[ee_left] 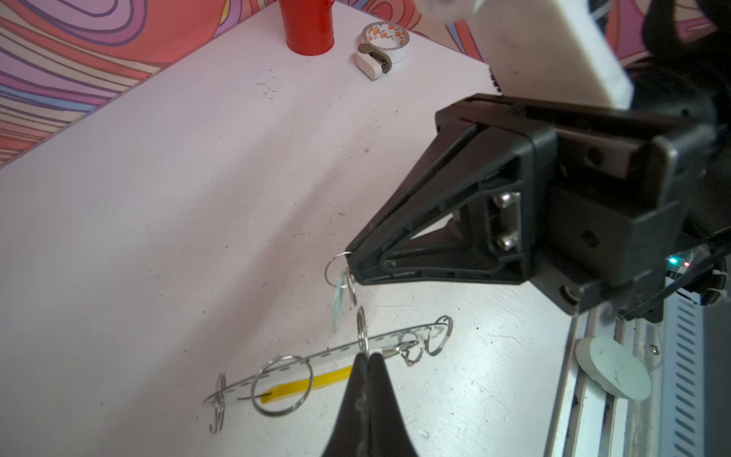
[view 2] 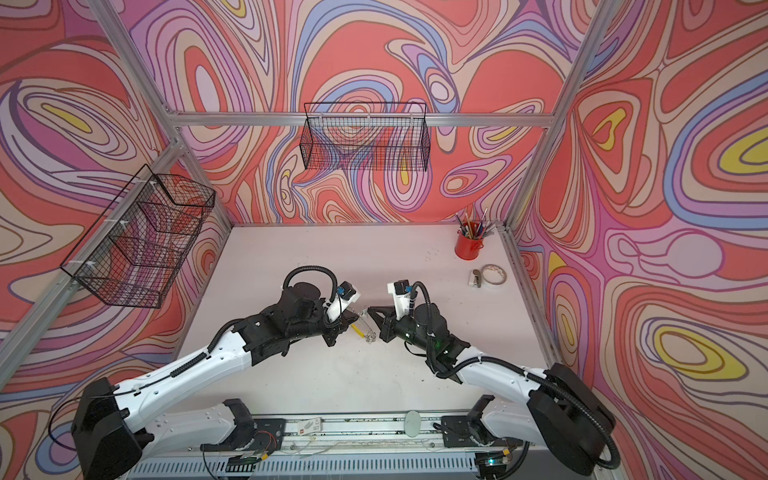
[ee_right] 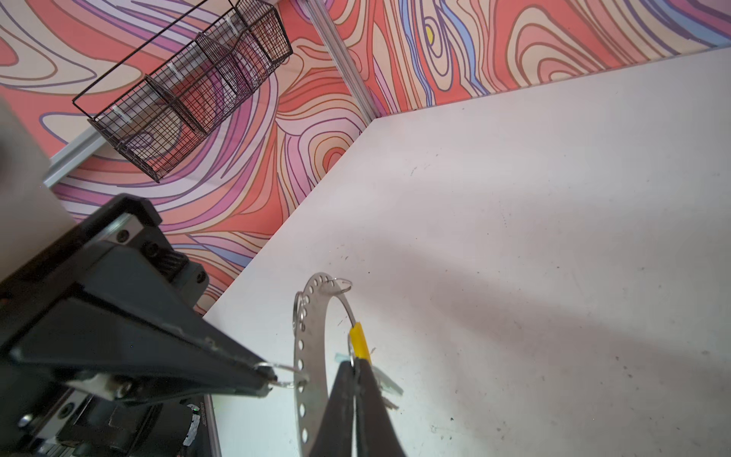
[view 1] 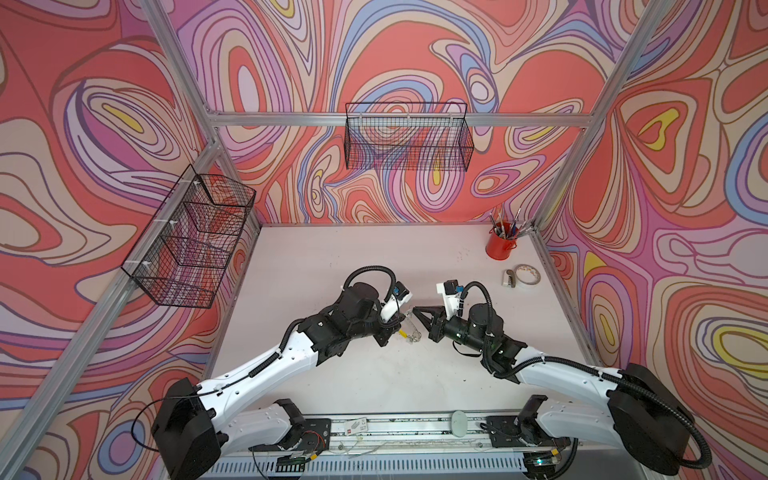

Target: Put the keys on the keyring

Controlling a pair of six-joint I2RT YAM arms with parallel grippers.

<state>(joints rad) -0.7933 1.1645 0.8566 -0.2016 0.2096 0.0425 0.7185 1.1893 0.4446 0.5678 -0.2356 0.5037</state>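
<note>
The left end effector (ee_left: 366, 358), pressed together, pinches a wire loop (ee_left: 361, 328) of the keyring (ee_left: 316, 355) at mid-table (ee_left: 197, 198). The right end effector (ee_left: 350, 259) (likewise clamped) seemingly holds a tagged ring (ee_left: 338, 302), awaiting careful threading on.

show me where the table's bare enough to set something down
Barest: the far-left table, between back wall and left arm. Also free: the near middle, between both arms and the front rail. Crowded: the centre, where left gripper, right gripper and keyring meet, and the far-right corner with the red pen cup and tape roll.
</note>
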